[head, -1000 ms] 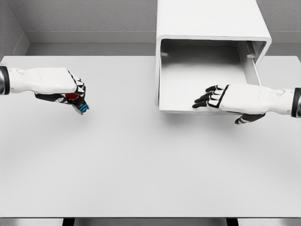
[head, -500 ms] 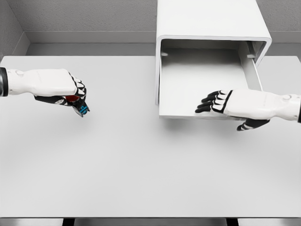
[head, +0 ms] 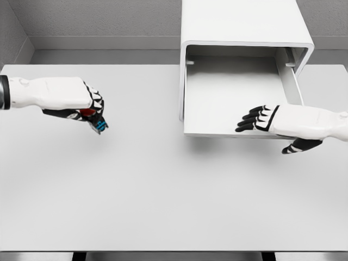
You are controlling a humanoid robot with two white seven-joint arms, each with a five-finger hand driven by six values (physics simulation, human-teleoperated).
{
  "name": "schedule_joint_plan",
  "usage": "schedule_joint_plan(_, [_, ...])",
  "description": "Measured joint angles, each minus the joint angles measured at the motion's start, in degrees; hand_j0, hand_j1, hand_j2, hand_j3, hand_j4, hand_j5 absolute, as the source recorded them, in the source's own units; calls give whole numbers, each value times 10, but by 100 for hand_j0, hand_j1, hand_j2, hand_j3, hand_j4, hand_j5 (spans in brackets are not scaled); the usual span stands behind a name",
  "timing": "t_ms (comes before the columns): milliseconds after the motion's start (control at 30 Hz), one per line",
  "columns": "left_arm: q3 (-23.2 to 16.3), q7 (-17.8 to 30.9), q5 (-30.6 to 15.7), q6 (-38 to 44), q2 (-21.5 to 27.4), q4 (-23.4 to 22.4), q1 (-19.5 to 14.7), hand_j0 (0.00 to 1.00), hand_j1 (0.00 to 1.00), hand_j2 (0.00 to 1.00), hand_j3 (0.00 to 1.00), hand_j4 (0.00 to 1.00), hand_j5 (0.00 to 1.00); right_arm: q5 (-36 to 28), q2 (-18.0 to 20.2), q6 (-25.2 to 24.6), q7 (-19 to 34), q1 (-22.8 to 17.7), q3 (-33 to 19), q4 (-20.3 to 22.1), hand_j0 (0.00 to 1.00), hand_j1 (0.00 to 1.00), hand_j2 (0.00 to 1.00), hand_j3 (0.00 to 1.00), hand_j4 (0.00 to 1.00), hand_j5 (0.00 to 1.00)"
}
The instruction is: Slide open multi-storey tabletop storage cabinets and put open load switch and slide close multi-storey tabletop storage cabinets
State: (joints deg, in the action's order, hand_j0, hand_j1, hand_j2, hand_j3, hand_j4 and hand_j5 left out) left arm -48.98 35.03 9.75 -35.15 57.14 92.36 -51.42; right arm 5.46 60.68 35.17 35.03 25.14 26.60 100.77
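Note:
A white storage cabinet (head: 246, 24) stands at the back right of the table, with its drawer (head: 235, 92) pulled out toward me and nothing inside. My left hand (head: 92, 111) hovers over the table's left side, shut on the load switch (head: 98, 125), a small dark part with red and blue bits showing between the fingers. My right hand (head: 261, 119) is over the drawer's front right corner, fingers extended and holding nothing, thumb below the drawer's front edge.
The white table (head: 163, 190) spreads wide between the left hand and the drawer. Grey walls close the back and left. The table's front edge runs along the bottom of the view.
The left hand with the switch has drifted slightly right. The right hand has pulled back to the right and a little down along the drawer's front edge.

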Motion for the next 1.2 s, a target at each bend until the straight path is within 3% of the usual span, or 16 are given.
schedule_joint_plan(400, [1,0,-38,0,-29,35,-55,38,38,38,38,38,38,-1,13,0,0,-14,-17,1,100,100,100,100,100,100])
schedule_joint_plan(467, [1,0,-41,0,-42,36,-60,38,38,38,38,38,38,-12,19,-4,0,-51,-39,2,100,100,100,100,100,100])
schedule_joint_plan(733, [1,0,-44,0,-83,38,-78,38,38,38,38,38,38,-2,26,0,0,-54,-80,1,100,100,100,100,100,100])
schedule_joint_plan(1200, [1,0,-58,0,-86,44,-85,38,38,38,38,38,38,-33,42,0,0,-139,-198,1,100,100,100,100,100,100])
